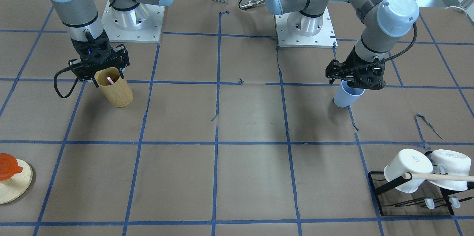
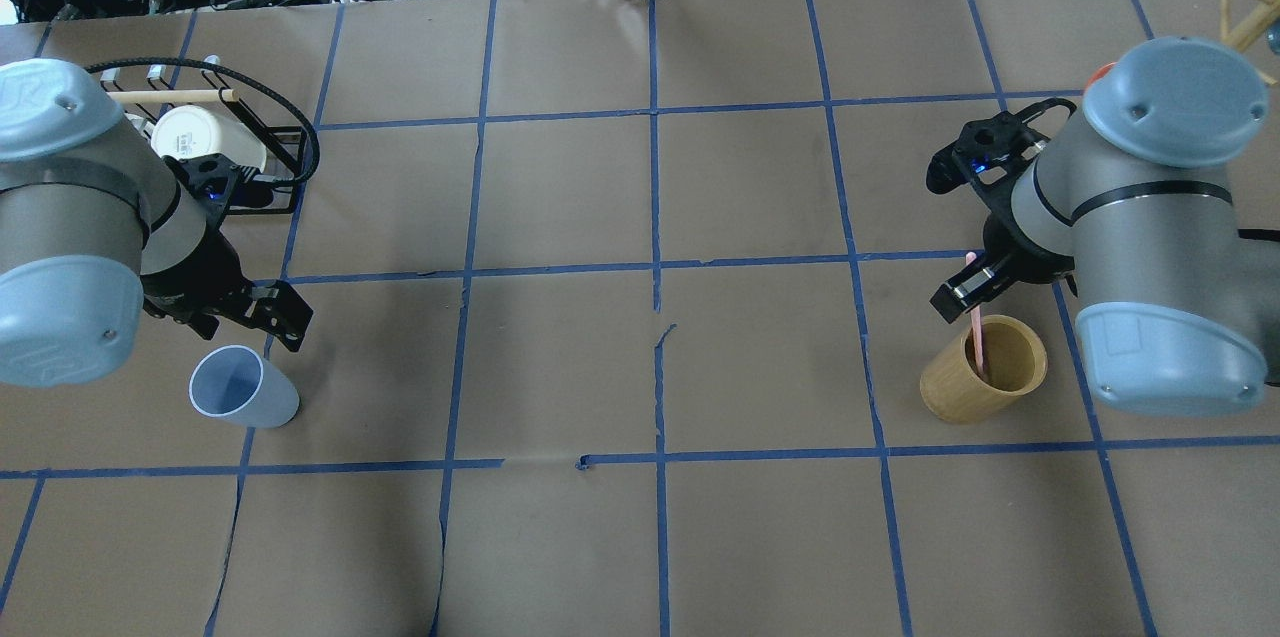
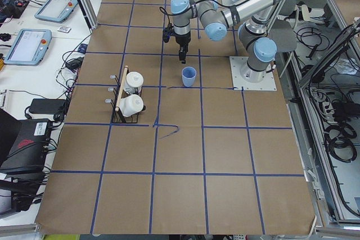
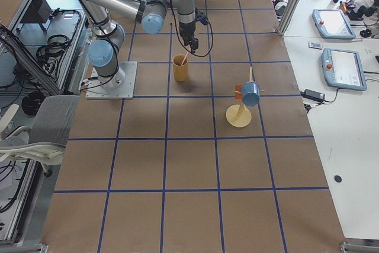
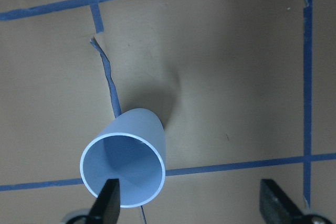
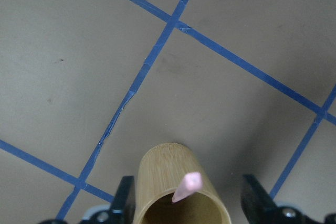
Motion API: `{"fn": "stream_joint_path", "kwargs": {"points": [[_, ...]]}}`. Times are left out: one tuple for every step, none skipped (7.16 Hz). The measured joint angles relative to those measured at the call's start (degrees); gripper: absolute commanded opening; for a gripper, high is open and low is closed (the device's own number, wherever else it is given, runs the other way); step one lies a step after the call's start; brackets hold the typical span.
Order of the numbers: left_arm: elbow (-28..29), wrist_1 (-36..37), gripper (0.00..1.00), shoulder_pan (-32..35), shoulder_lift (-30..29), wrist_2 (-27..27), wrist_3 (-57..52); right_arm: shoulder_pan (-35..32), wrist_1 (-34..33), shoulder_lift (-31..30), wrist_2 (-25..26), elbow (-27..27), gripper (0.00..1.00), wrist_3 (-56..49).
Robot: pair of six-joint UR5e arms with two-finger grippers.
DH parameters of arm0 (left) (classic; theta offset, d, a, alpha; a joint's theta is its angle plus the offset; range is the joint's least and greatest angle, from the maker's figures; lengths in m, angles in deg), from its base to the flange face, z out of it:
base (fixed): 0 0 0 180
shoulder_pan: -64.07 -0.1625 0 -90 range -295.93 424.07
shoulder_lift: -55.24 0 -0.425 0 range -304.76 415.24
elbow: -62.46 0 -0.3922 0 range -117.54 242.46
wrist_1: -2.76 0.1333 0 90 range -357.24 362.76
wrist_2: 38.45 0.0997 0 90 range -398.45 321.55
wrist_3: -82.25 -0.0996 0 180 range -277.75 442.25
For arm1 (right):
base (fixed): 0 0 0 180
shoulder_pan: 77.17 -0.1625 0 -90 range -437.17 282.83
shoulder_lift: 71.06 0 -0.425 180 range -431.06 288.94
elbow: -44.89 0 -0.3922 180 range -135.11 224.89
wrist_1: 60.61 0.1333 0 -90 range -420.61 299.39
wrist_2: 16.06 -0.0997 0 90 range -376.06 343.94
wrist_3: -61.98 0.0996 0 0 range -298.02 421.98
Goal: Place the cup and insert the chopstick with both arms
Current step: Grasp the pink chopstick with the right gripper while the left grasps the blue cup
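Note:
The light-blue cup (image 2: pixel 243 387) stands upright on the table, and also shows in the front view (image 1: pixel 347 97) and the left wrist view (image 5: pixel 123 163). My left gripper (image 5: pixel 191 205) hangs open just above it, one fingertip (image 5: pixel 107 203) over the rim and the cup off to one side of the gap. A pink chopstick (image 6: pixel 187 186) leans inside the tan bamboo cylinder (image 2: pixel 985 369). My right gripper (image 6: pixel 191 203) is open above the cylinder, with the stick's tip between the fingers and untouched. It also shows in the front view (image 1: pixel 107 71).
A black rack (image 1: pixel 381 188) with two white mugs (image 1: pixel 407 169) and a long pale wooden rod (image 1: pixel 440 177) stands near the left arm's side. A round wooden stand (image 1: pixel 16 188) with an orange piece (image 1: pixel 7 165) sits at the right arm's side.

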Motion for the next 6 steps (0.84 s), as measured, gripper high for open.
{"fn": "stream_joint_path", "kwargs": {"points": [[-1.8, 1.3, 0.86, -1.5, -0.3, -0.1, -0.2, 0.1, 0.0, -0.1, -0.4, 0.1, 0.62, 0.0], [-2.8, 1.8, 0.67, -2.6, -0.8, -0.1, -0.3, 0.1, -0.1, -0.1, -0.6, 0.3, 0.52, 0.0], [-3.3, 1.9, 0.47, -3.1, -1.4, -0.2, -0.3, 0.1, -0.1, -0.1, -0.6, 0.5, 0.50, 0.0], [-3.5, 1.7, 0.22, -3.3, -2.0, -0.4, 0.0, 0.1, -0.2, -0.1, -0.6, 0.6, 0.43, 0.1], [-3.6, 1.5, 0.00, -3.4, -2.4, -0.5, 0.1, 0.1, -0.2, -0.1, -0.6, 0.7, 0.33, 0.1], [-3.8, 1.5, 0.00, -3.4, -2.9, -0.5, 0.1, 0.1, -0.2, -0.1, -0.7, 0.9, 0.29, 0.1]]}}
